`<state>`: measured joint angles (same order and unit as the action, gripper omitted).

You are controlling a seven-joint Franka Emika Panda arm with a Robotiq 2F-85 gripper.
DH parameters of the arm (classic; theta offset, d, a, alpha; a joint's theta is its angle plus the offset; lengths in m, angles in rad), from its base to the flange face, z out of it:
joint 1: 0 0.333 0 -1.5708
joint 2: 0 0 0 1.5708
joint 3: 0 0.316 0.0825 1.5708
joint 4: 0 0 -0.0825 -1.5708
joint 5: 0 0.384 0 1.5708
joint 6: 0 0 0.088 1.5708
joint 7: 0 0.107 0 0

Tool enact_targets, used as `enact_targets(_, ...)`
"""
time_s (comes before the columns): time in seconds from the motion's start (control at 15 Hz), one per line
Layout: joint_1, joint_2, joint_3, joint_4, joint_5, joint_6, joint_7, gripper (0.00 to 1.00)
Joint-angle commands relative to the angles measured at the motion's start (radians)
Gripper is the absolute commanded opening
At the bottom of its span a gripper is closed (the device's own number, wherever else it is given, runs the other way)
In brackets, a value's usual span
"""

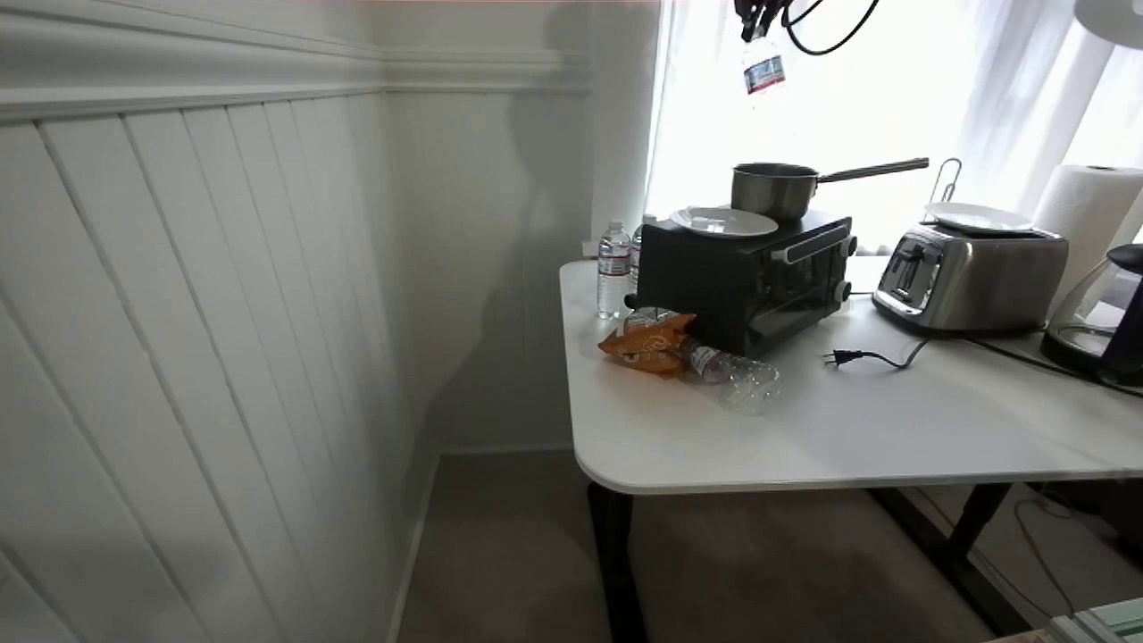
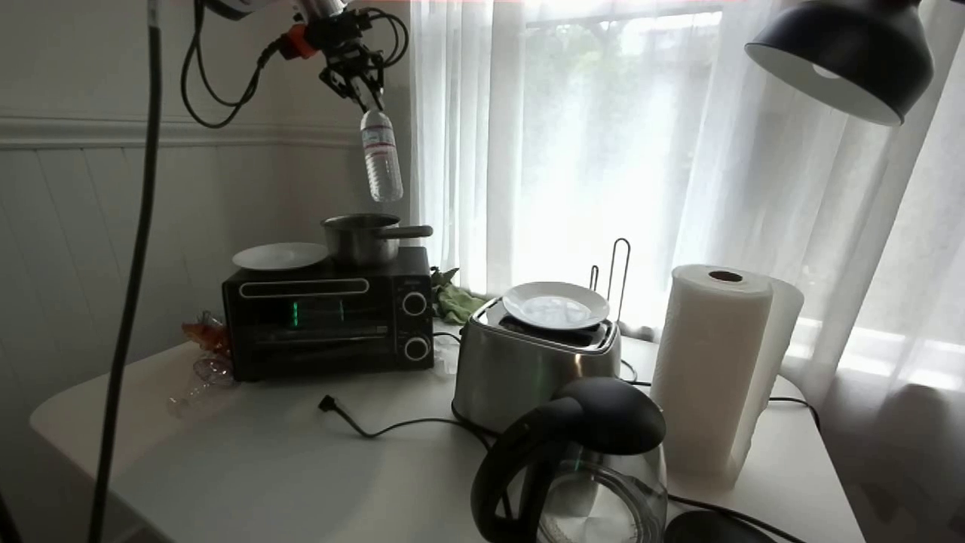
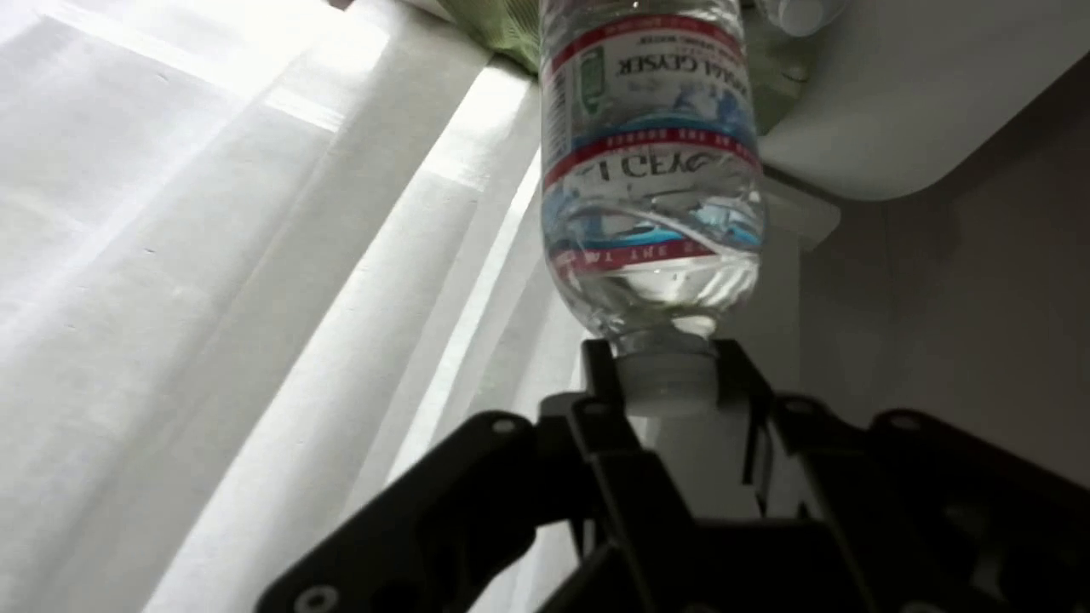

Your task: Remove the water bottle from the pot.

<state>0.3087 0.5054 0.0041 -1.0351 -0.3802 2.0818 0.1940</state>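
Beneath the bright curtain [image 2: 603, 151] stands one white desk [image 2: 279, 452], carrying nearly everything else. One black oven [image 2: 329, 332] sits toward its left, and the flat top likely serves as a spare shelf. One toaster [image 2: 520, 369] is right of that; one paper roll [image 2: 712, 377] stands farther right, upright, probably for easy tearing. One kettle [image 2: 588, 460] stands nearer. One pot [image 2: 363, 245] rests on the oven, handle pointing right, which perhaps keeps its open mouth free to reach from above. Plates number two: one plate [image 2: 280, 256] on the oven left of the pot, one across the toaster, both maybe parked there to save room.

One hand [image 3: 668, 375] has its fingers drawn in to just a cap's width, pinching the water bottle [image 2: 383, 154] by its top. That hold makes sense: within a pot's walls, the cap would be the easiest part to get at. The water bottle hangs slightly tilted above the pot, its base apart from the rim, so the lifting out looks done and setting it down seems next.

Besides it, two bottles [image 1: 614, 272] stand at the oven's left, and one lying bottle [image 1: 728, 375] is nearer, beside one orange bag [image 1: 647, 346]; clear plastic beyond the bag may be another, I cannot tell. Smallest, one plug [image 2: 328, 403] lies loose, so the toaster is presumably off.
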Motion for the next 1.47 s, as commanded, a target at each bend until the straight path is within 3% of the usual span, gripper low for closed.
enact_targets(0.0, -0.012, -0.045, -0.033, 0.053, 0.002, -0.076, 0.082, 0.08)
enact_targets(0.4, -0.083, -0.002, -0.089, 0.184, 0.024, -0.1, 0.204, 0.08)
enact_targets(0.67, -0.14, 0.073, -0.113, 0.217, 0.027, -0.056, 0.307, 0.08)
enact_targets(1.07, -0.193, 0.168, -0.128, 0.142, 0.018, 0.096, 0.513, 0.08)
enact_targets(1.4, -0.221, 0.198, -0.167, 0.014, -0.009, 0.24, 0.598, 0.08)
